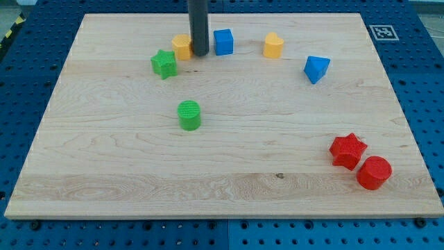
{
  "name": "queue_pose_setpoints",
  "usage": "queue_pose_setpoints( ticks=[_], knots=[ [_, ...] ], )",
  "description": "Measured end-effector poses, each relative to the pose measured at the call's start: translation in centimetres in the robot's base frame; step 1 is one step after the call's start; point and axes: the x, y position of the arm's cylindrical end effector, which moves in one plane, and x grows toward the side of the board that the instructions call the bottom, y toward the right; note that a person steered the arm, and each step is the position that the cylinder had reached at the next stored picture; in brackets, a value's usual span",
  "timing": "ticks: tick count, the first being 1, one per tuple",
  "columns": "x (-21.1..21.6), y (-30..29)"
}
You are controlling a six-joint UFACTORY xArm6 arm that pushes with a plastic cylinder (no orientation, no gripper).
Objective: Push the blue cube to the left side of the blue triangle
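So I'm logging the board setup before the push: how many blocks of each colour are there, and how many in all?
Blue: 2, the blue cube and the blue triangle
Yellow: 2, the yellow block beside my tip and the yellow block further right
Green: 2, the green star and the green cylinder
Red: 2, the red star and the red cylinder
Total: 8

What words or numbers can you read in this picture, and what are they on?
There are no words or numbers to read.
The only sign is a black and white square marker on the blue surface just outside the top right corner of the wooden board; it is a pattern, not letters.
The blocks, like the blue cube and the blue triangle, are plain.
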Motion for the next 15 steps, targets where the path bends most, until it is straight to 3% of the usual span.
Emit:
queue_pose_setpoints(
  ticks=[2,4,7,9,10,15],
  knots=[
    [-3.8,0.2],
    [-3.4,3.4],
    [-2.1,4.2],
    [-3.5,4.2],
    [-1.5,4.2],
    [-0.1,6.5]
  ],
)
